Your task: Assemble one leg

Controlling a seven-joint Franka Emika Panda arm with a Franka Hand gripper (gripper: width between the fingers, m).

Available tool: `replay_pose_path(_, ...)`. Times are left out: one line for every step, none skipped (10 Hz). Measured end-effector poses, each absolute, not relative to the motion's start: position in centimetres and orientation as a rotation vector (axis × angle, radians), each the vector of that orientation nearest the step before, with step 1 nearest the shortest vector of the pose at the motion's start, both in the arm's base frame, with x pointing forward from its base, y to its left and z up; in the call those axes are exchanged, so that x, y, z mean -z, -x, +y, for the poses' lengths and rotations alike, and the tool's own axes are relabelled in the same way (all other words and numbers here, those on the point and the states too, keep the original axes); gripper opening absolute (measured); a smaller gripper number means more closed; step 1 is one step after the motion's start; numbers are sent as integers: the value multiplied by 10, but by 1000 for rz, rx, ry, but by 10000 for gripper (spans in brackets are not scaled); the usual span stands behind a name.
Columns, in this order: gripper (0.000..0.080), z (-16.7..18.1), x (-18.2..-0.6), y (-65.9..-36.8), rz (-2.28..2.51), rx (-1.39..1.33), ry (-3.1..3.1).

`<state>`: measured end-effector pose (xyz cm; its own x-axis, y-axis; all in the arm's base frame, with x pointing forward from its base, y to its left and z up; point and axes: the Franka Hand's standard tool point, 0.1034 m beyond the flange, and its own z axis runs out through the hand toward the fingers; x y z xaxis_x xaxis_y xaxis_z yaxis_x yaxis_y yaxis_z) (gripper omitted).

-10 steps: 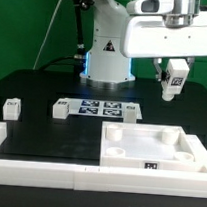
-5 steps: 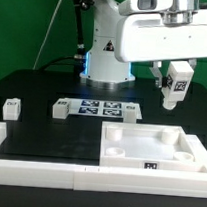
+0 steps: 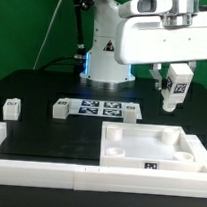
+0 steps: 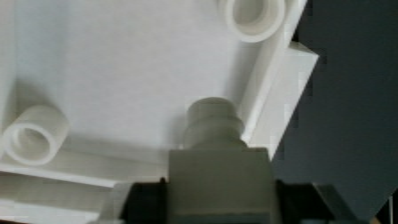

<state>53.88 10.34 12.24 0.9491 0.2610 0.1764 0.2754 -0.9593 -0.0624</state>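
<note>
My gripper (image 3: 174, 78) is shut on a leg (image 3: 174, 89), a small white block with a black-and-white tag, and holds it tilted in the air above the far right part of the white square tray (image 3: 153, 150). In the wrist view the leg (image 4: 214, 150) sticks out from between the dark fingers (image 4: 143, 200), its peg end pointing toward the tray (image 4: 125, 80), near a round corner hole (image 4: 253, 15). Three more legs stand on the black table: one at the exterior view's left (image 3: 11, 107), one left of the marker board (image 3: 59, 108) and one right of it (image 3: 131, 112).
The marker board (image 3: 99, 107) lies flat at the table's middle back. A white rail (image 3: 37, 167) runs along the table's front edge and left side. The robot's base (image 3: 105, 52) stands behind the board.
The gripper with the leg has shifted toward the exterior camera at about the same height, and the leg tilts a bit more. Nothing else moved.
</note>
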Motion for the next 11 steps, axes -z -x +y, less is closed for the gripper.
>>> replay_pose_path(291, 103, -122, -559, -424, 284, 3010)
replay_pose_path(291, 101, -119, -570, -413, 297, 3008)
replay_pose_path(291, 101, -117, -575, -408, 299, 3007)
replay_pose_path(291, 101, -114, -581, -403, 314, 3006)
replay_pose_path(291, 101, -110, -589, -397, 396, 3003)
replay_pose_path(291, 102, -107, -591, -404, 447, 3000)
replay_pose_path(291, 97, -108, -593, -409, 572, 2995)
replay_pose_path(291, 95, -105, -589, -408, 575, 2997)
replay_pose_path(291, 95, -106, -591, -408, 593, 2995)
replay_pose_path(291, 93, -107, -593, -403, 668, 2989)
replay_pose_path(291, 94, -103, -592, -402, 698, 2985)
